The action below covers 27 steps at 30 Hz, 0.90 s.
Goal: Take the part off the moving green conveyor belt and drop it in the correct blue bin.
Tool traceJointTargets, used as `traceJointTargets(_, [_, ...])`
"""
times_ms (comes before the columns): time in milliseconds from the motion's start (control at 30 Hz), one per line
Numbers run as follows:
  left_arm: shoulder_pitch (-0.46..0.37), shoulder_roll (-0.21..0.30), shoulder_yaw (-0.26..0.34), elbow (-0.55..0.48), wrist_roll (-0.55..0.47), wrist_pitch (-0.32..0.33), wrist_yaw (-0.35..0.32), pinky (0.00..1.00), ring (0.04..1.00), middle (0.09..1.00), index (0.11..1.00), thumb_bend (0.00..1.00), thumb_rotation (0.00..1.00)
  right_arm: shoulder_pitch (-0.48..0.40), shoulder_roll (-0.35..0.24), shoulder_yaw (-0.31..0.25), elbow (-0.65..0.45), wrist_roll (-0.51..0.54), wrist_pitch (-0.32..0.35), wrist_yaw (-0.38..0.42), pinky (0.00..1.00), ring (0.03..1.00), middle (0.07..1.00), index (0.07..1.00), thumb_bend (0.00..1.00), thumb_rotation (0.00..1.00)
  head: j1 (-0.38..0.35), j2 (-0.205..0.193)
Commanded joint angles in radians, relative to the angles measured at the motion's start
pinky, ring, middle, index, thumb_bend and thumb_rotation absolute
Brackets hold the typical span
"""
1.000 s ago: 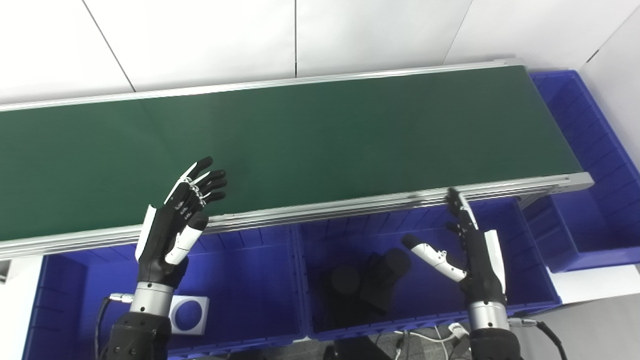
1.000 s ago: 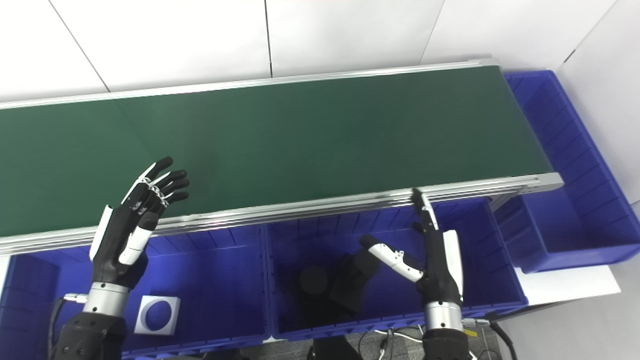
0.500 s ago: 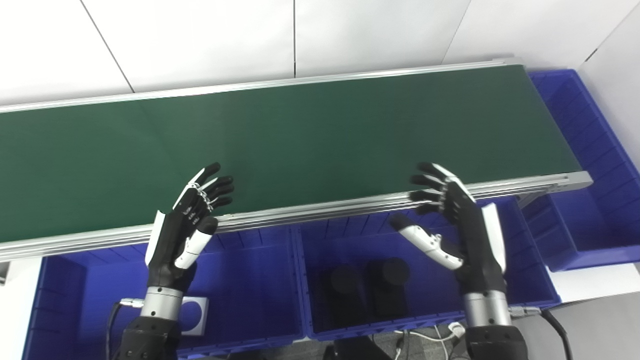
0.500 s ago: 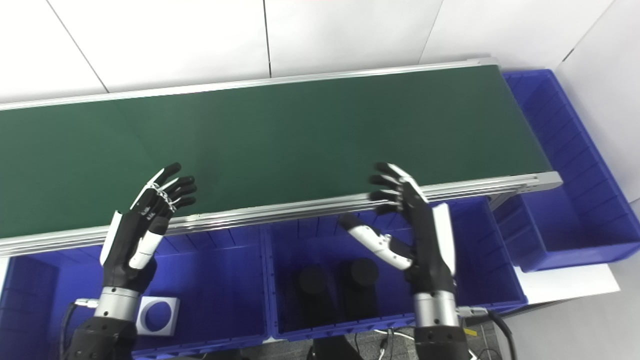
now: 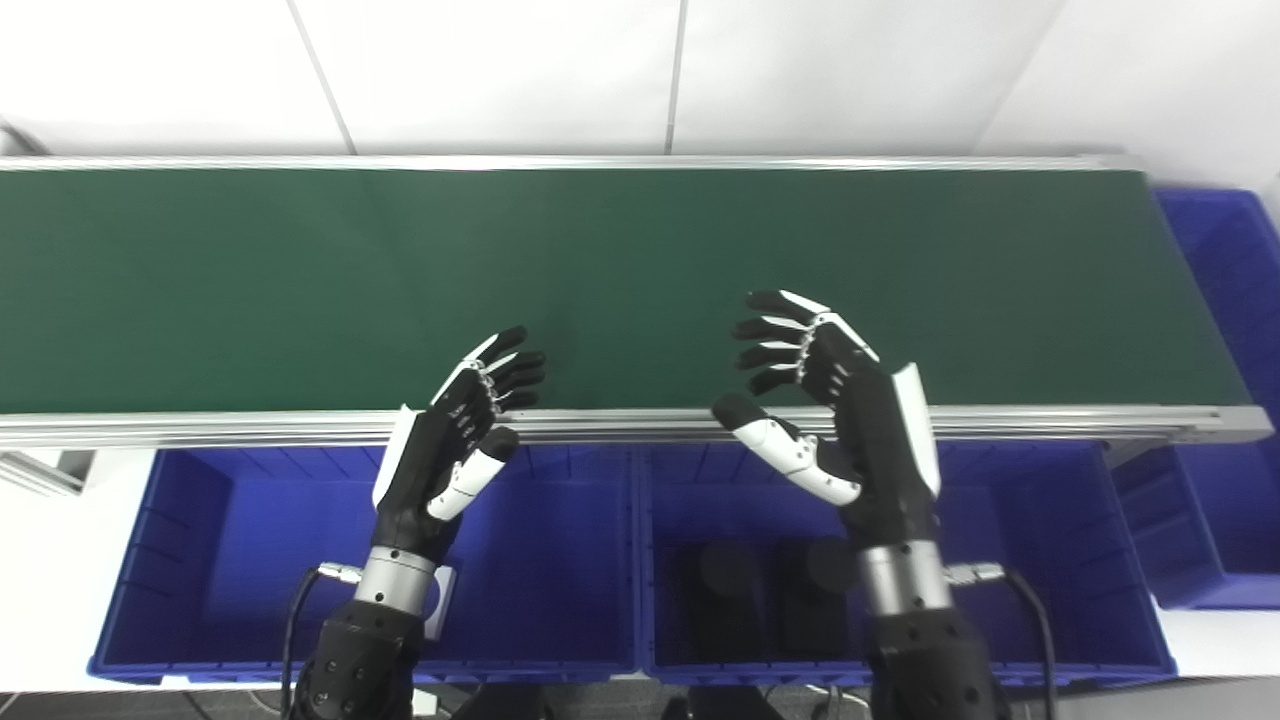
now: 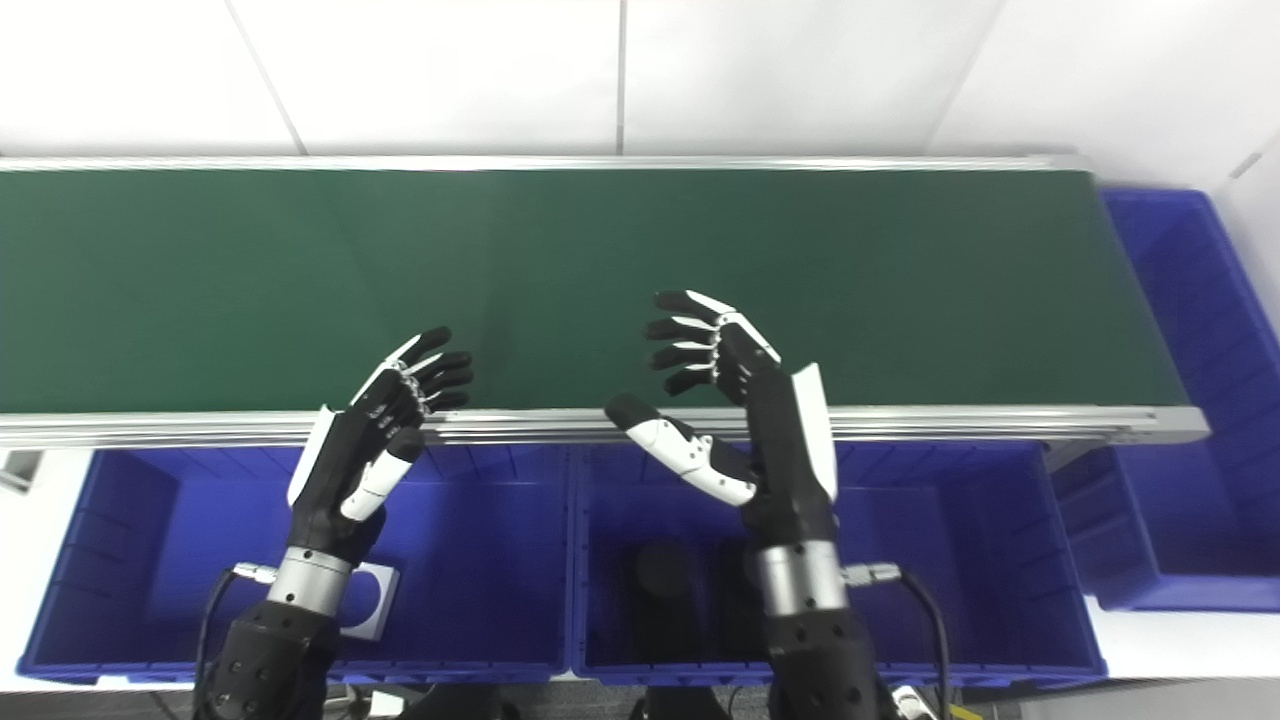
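The green conveyor belt (image 5: 620, 270) runs across the picture with no part on it. My left hand (image 5: 450, 440) hovers open over the belt's near rail, holding nothing. My right hand (image 5: 840, 410) is open too, its fingers spread over the belt's near edge and its thumb out to the left. Below them stand two blue bins: the left bin (image 5: 200, 560) holds a white square part with a round hole (image 6: 365, 610), mostly hidden by my left wrist. The middle bin (image 5: 1050, 560) holds two black cylindrical parts (image 5: 730, 590).
A third blue bin (image 5: 1225, 400) sits at the belt's right end. The silver rail (image 5: 250, 425) edges the belt on the near side. White wall panels rise behind the belt.
The camera has swung, so the belt now lies level. My right hand rose from the middle bin up to the belt's edge; the black part it dropped settled upright beside the other.
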Motion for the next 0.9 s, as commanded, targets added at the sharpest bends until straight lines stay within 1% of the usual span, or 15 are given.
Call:
traceJointTargets(0, [-0.01,-0.011,-0.01,-0.006,0.015,-0.045,0.014,0.75,0.798,0.81,0.877,0.79,0.77,-0.024,0.017,0.008,0.009,0.006,-0.063,0.001,0.52,0.617,0.691,0.751,0.6,0.48,0.007,0.0])
traceJointTargets(33, [-0.011,-0.016,-0.012,-0.004,0.02,-0.045,0.019,0.75,0.796,0.808,0.876,0.79,0.76,-0.033,0.023,0.007,0.027,0.014,-0.064,-0.001,0.53,0.618,0.691,0.75,0.6,0.48,0.023,-0.001])
traceJointTargets(133, [-0.01,-0.028,-0.015,0.0,0.037,-0.05,0.033,0.74,0.792,0.802,0.874,0.79,0.76,-0.058,0.04,0.001,0.095,0.03,-0.078,-0.013,0.53,0.624,0.698,0.751,0.58,0.49,0.04,-0.004])
traceJointTargets(200, [-0.009,-0.037,-0.019,0.004,0.046,-0.054,0.042,0.74,0.787,0.795,0.868,0.8,0.75,-0.073,0.044,-0.006,0.148,0.035,-0.103,-0.022,0.53,0.634,0.71,0.757,0.56,0.51,0.052,-0.011])
traceJointTargets(300, [-0.007,-0.045,-0.029,0.017,0.053,-0.07,0.049,0.74,0.786,0.792,0.869,0.78,0.75,-0.085,0.034,-0.02,0.238,0.046,-0.153,-0.028,0.53,0.638,0.714,0.764,0.54,0.55,0.088,-0.029])
traceJointTargets(367, [-0.007,-0.047,-0.034,0.026,0.054,-0.08,0.053,0.73,0.78,0.789,0.869,0.78,0.74,-0.085,0.024,-0.028,0.277,0.059,-0.183,-0.025,0.54,0.658,0.728,0.779,0.53,0.6,0.092,-0.031])
traceJointTargets(400, [-0.008,-0.049,-0.035,0.03,0.059,-0.083,0.058,0.73,0.776,0.786,0.867,0.78,0.74,-0.084,0.017,-0.034,0.296,0.065,-0.199,-0.024,0.55,0.667,0.734,0.784,0.54,0.63,0.104,-0.041])
traceJointTargets(433, [-0.008,-0.051,-0.036,0.034,0.062,-0.085,0.061,0.72,0.773,0.783,0.864,0.79,0.74,-0.083,0.013,-0.037,0.307,0.068,-0.209,-0.024,0.56,0.674,0.738,0.787,0.55,0.66,0.104,-0.041])
traceJointTargets(700, [-0.013,-0.054,-0.047,0.053,0.07,-0.102,0.065,0.72,0.779,0.787,0.866,0.81,0.76,-0.072,-0.017,-0.061,0.391,0.129,-0.299,-0.009,0.59,0.695,0.75,0.796,0.52,0.7,0.103,-0.065])
traceJointTargets(867, [-0.009,-0.058,-0.048,0.055,0.079,-0.104,0.074,0.72,0.772,0.778,0.861,0.8,0.76,-0.063,-0.03,-0.069,0.396,0.152,-0.324,-0.005,0.59,0.7,0.753,0.798,0.52,0.7,0.095,-0.072])
